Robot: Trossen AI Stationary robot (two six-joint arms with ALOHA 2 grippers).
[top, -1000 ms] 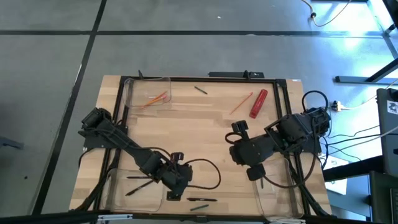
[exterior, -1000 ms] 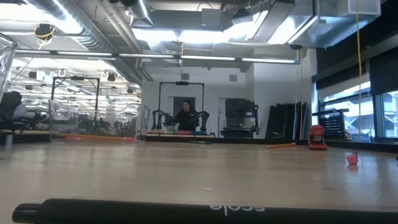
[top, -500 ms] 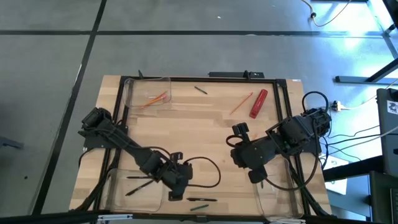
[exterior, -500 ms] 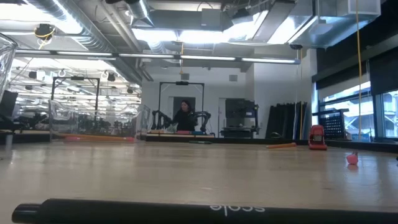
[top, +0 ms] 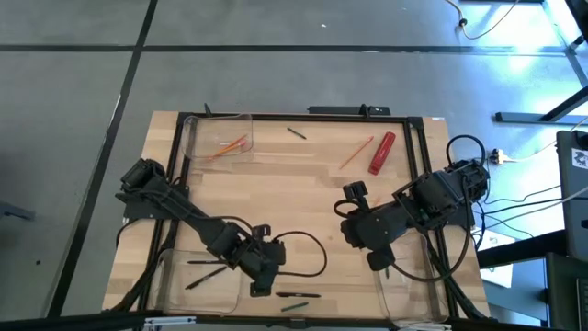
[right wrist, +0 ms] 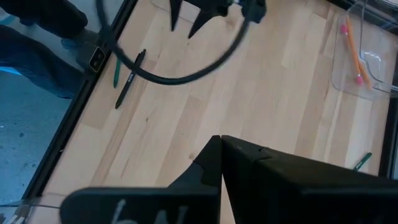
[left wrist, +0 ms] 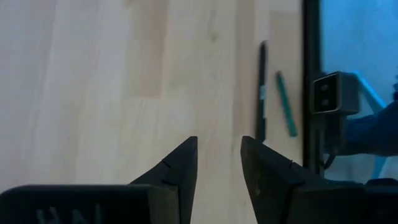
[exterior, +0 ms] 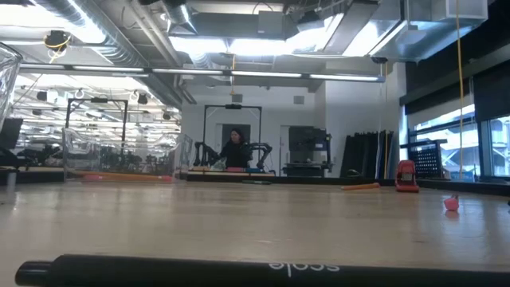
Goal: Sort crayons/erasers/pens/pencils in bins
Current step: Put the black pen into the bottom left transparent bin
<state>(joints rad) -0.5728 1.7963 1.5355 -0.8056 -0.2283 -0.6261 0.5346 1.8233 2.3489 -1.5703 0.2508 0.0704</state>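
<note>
My left gripper (top: 265, 270) hovers open and empty over the table's near middle, beside the near-left bin (top: 175, 287), which holds black pens (top: 208, 268). Its fingers (left wrist: 186, 158) point toward the table's right. A black pen (left wrist: 260, 87) and a green pen (left wrist: 285, 102) lie flat ahead of it by the near edge; they also show in the high view (top: 299, 296). My right gripper (right wrist: 219, 139) is shut and empty above the table's right middle (top: 346, 225). The far-left bin (top: 195, 129) holds orange pencils (top: 230, 145).
A red stapler (top: 382, 153) and an orange pencil (top: 356, 153) lie at the far right, and a short dark pen (top: 295, 133) at the far middle. A third clear bin (top: 413, 292) stands near right. A cable (top: 317, 267) loops beside my left gripper. A person (exterior: 237, 149) is far off.
</note>
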